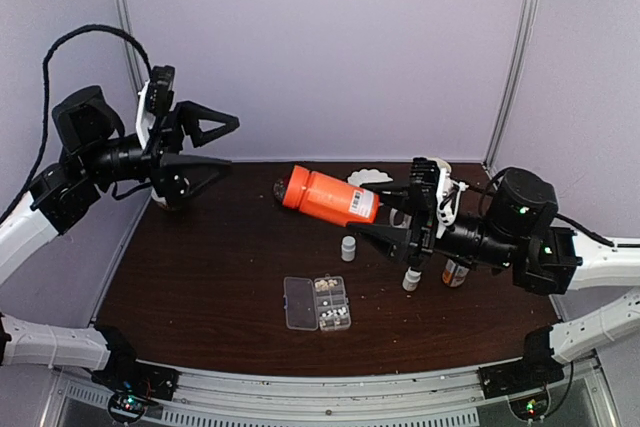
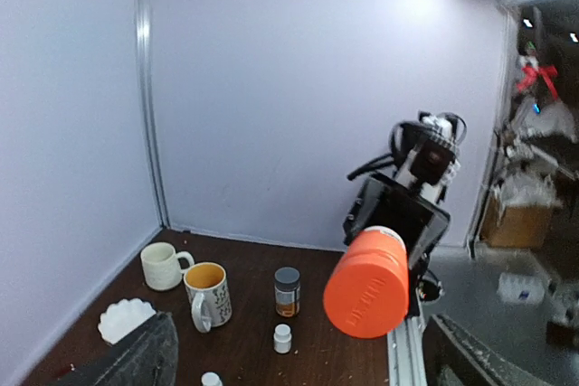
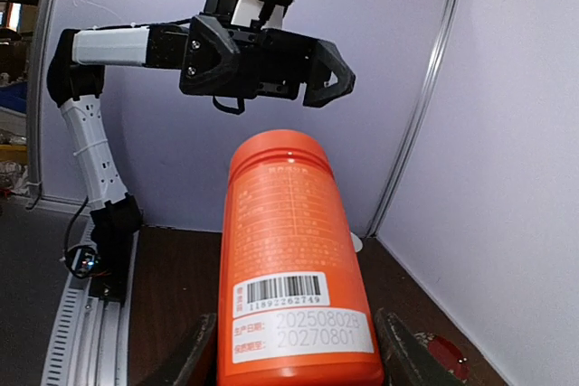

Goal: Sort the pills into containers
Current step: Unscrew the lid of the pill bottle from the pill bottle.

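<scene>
The pills [image 1: 330,302] I could make out from above sat as pale specks in the cells of the clear pill box [image 1: 340,326], low in the middle of the table [image 1: 200,287], its lid [image 1: 298,304] lying open to the left. Above it, mid-frame, the right claw [image 1: 382,209] held the orange bottle [image 1: 325,197] sideways in the air, clamped at its base. The left claw [image 1: 232,143] hung at the upper left, spread wide and holding nothing. From the left wrist, the bottle's cap [image 2: 366,294] faced the lens at lower right, seemingly still on, with two mugs [image 2: 206,294] on the table at lower left. From the right wrist, the bottle filled the lower centre between the fingers [image 3: 194,354], and the wide left claw hovered above it at the top. I took this for the opening step. Next, I judged, the left claw would have to come in square over the cap, close and twist while the right held firm.
</scene>
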Robot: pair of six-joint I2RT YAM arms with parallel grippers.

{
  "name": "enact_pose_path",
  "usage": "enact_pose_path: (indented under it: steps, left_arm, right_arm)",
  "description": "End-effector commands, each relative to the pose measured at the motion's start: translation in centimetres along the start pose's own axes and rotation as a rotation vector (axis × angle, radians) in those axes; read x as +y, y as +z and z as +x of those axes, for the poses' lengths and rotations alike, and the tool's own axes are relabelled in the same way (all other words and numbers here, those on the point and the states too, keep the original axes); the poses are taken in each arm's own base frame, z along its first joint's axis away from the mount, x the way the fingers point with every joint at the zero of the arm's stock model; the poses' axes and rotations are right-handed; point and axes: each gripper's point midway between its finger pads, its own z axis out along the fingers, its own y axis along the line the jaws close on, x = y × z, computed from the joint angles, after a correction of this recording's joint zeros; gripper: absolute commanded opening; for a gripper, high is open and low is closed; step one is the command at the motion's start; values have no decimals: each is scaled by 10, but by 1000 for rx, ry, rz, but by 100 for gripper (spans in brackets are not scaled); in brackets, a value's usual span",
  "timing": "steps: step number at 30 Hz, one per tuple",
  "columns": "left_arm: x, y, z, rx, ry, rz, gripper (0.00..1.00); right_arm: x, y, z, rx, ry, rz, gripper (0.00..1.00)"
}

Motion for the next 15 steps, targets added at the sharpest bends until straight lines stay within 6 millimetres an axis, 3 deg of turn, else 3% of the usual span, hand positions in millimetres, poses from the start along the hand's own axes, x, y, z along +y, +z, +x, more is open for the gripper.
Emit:
enact_pose_path:
  steps: [1,4,9,15]
  left_arm:
    - [-63,-10,21,-16,747,271,98]
    - [-69,-10,45,50,965,332,98]
    - [-71,0,69,118,1080,345,98]
    - [-67,15,76,148,1141,291,95]
  right_arm:
    - [25,2,-10,23,302,-211,15]
    - [27,4,-13,17,405,-251,15]
    - [31,5,-16,-7,485,-293,15]
    - [34,16,-18,0,500,-325,14]
